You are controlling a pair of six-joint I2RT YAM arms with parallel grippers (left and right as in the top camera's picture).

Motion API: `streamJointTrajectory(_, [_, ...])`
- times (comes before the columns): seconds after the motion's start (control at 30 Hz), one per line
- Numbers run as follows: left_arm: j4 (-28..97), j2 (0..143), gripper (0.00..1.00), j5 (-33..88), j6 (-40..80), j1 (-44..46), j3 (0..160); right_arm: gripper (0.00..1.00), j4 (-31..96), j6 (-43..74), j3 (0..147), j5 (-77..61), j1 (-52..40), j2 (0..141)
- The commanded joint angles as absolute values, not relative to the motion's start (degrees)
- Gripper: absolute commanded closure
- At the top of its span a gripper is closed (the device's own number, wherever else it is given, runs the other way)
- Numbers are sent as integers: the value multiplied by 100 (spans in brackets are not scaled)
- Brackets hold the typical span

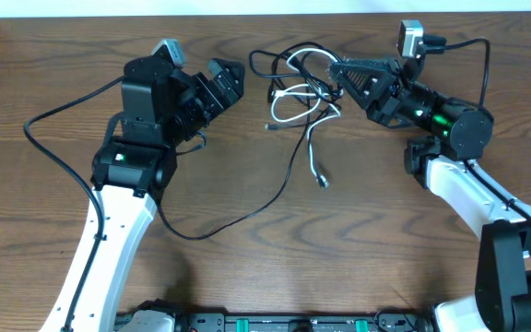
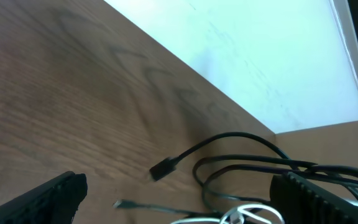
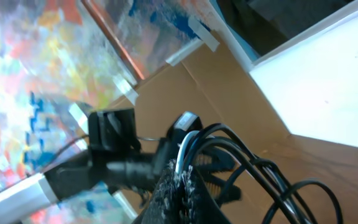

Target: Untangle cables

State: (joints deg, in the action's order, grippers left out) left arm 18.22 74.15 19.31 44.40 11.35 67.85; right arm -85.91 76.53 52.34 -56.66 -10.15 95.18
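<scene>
The cables [image 1: 298,83] hang in a tangle above the table's far middle: several black loops and a white one [image 1: 289,106]. One black cord [image 1: 247,207] trails toward the front left, and a pale cord ends in a plug [image 1: 321,180]. My right gripper [image 1: 337,78] is at the tangle's right side, shut on the white cable [image 3: 182,163], with black loops [image 3: 260,180] beside it. My left gripper [image 1: 236,78] is open just left of the tangle and holds nothing. Between its fingers [image 2: 185,202] show a black plug [image 2: 163,168], a thin plug [image 2: 126,203] and the white loop [image 2: 247,214].
The brown wooden table [image 1: 413,258] ends at a white surface [image 2: 260,62] just behind the tangle. The left arm's own thick black wire [image 1: 53,115] loops over the table at the left. The right arm's base [image 1: 514,267] stands at the front right.
</scene>
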Motion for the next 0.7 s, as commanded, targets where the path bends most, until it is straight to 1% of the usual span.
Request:
streamJointTrajectory(0.0, [1824, 7417, 1, 1874, 4263, 1216, 6849, 99, -8667, 8125, 5277, -5177, -1221, 9461])
streamJointTrajectory(0.17, [1817, 7478, 2, 1881, 3972, 1236, 6849, 99, -8809, 8136, 5277, -4890, -1566, 9461])
streamJointTrajectory(0.3, [1813, 7557, 7, 1968, 3752, 1236, 6847, 99, -8812, 8136, 5277, -4681, -1793, 9461])
streamJointTrajectory(0.67, [1476, 8051, 8, 2018, 3514, 1573, 6847, 99, -9028, 8167, 5284, -4353, -2161, 9459])
